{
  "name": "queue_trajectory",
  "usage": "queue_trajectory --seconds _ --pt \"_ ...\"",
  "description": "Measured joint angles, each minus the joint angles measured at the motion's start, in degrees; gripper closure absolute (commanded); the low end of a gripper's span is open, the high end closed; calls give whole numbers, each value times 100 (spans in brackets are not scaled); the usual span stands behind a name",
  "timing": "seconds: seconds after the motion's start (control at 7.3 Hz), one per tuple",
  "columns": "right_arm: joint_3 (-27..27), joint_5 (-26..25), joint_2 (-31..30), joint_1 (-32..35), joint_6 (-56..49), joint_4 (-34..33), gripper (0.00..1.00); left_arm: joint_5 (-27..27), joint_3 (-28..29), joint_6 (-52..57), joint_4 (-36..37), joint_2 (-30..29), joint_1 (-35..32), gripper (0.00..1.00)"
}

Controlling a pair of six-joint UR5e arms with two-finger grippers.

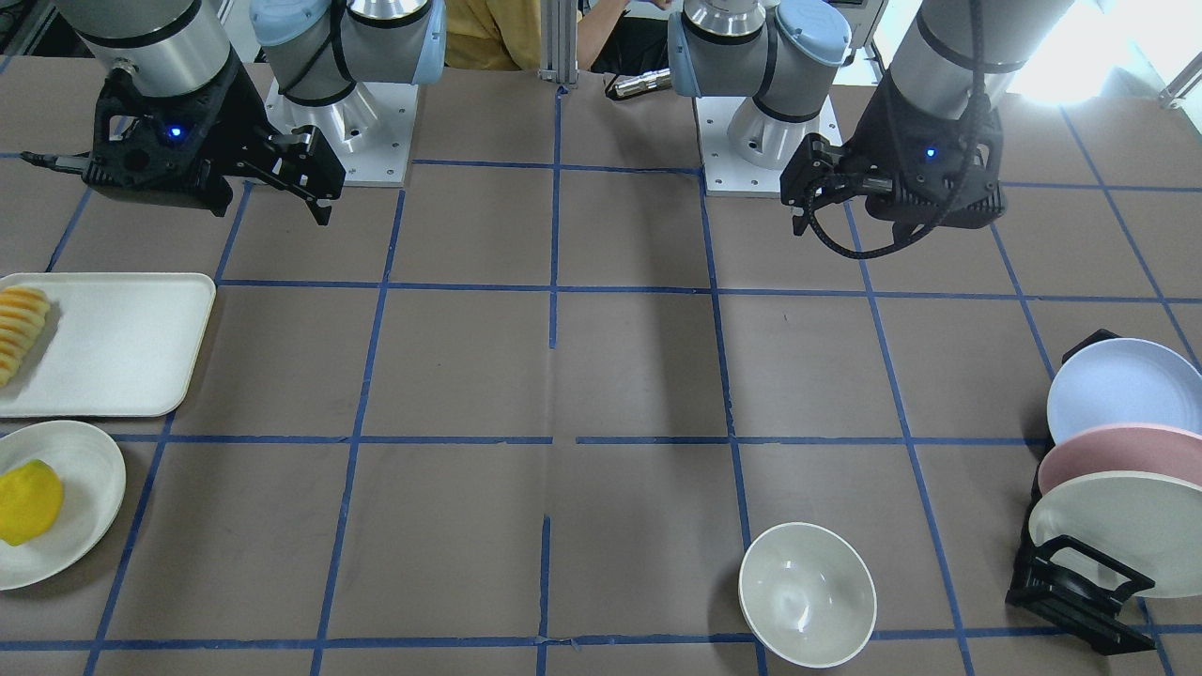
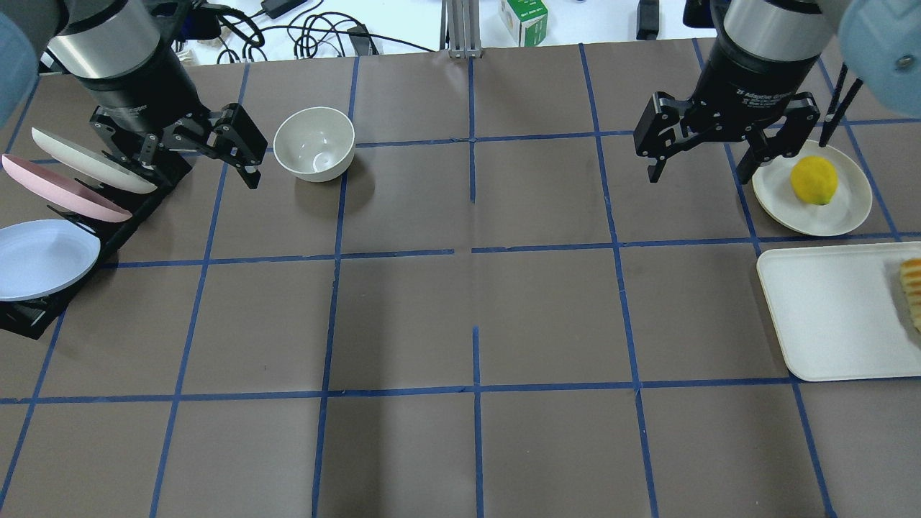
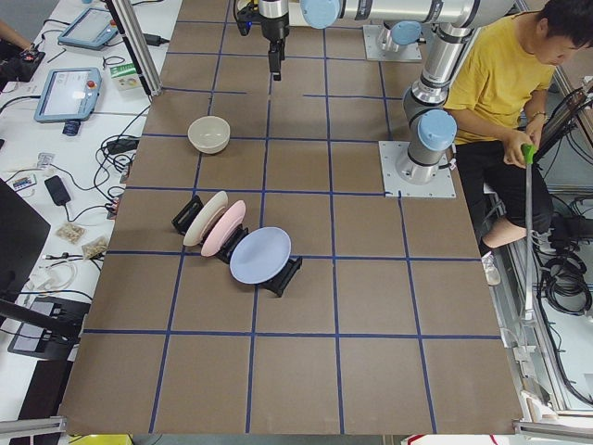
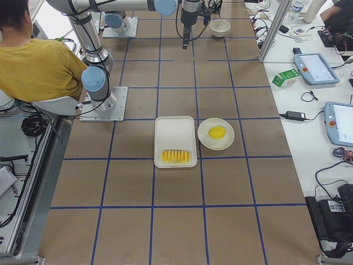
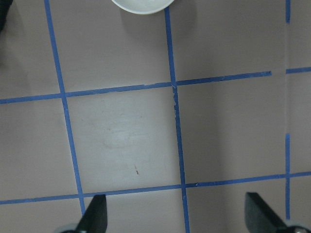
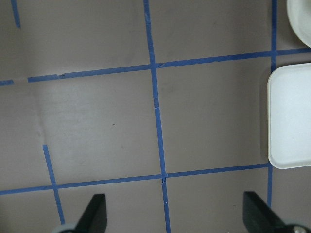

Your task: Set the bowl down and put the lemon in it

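Left gripper (image 5: 176, 218): fingers (image 5: 95, 216) spread wide, only bare taped table (image 5: 121, 141) between them. It holds nothing and hangs clear of the surface.

Nearest to it is the bowl (image 2: 314, 144), upright on the table, mouth up, empty. In the overhead view it sits just beyond the finger that points toward the table's middle. In the left wrist view only its rim shows, at the top edge ahead of the fingertips and closer to the finger at that view's left. No contact.

On the other side of this gripper is the rack (image 1: 1080, 601), with three plates (image 2: 43, 255) (cream, pink, blue) stood on edge.

Right gripper (image 2: 701, 173): fingers likewise fully apart, empty, raised off the table.

Nearest to it is the white plate (image 2: 853, 208). Its rim is overlapped by the outer finger in the overhead view. In the right wrist view it shows only at the top right corner, ahead and outboard of the fingertips.

The lemon (image 2: 814, 180) lies on this plate, just outboard of that finger, untouched.

Farther out on the same side is the white tray (image 2: 827, 309), with a striped bread roll (image 1: 19, 329) at its outer end.

Bowl and lemon are well apart, at opposite ends of the table; the lemon is not in the bowl
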Motion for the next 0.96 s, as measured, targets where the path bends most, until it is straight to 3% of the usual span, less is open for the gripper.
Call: queue_trajectory --seconds 0.41,0.96 --pt "1 12 320 -1099 -1277 -260 0 11 428 -17 1399 -1575 68 0" --pt "5 -173 1644 -1842 -2223 -1904 0 -19 858 87 2718 -3093 418 0"
